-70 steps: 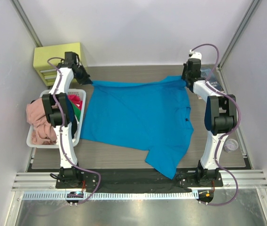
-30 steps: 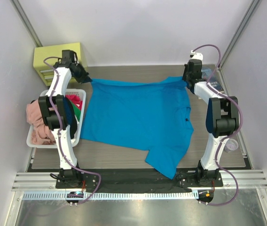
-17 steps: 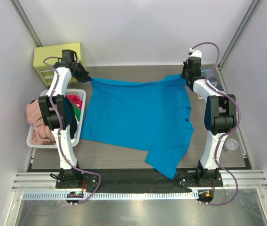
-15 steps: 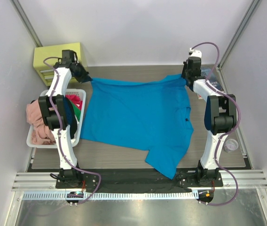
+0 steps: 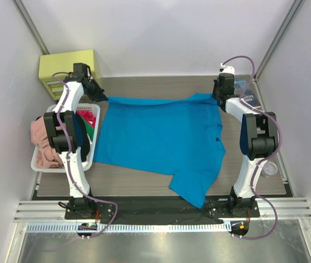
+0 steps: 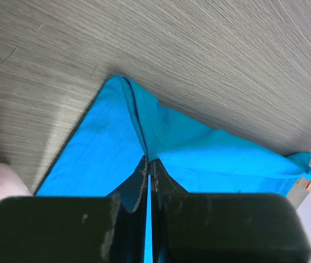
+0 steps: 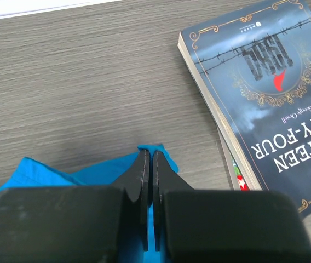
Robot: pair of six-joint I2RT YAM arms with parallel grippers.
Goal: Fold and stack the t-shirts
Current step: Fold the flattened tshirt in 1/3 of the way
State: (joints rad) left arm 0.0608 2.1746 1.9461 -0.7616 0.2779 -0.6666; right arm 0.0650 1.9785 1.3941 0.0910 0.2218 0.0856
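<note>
On the table, the turquoise t-shirt lies spread flat, with its far edge stretched from left to right. The left gripper is clenched on the far-left corner, and the right gripper on the far-right one. The whole cloth lies nearward from both, so I judge the fold must come toward the near edge.

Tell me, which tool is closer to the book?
Right. The right tool pinches the blue t-shirt corner just beside the book; the left tool pinches the opposite corner, far across from it.
</note>
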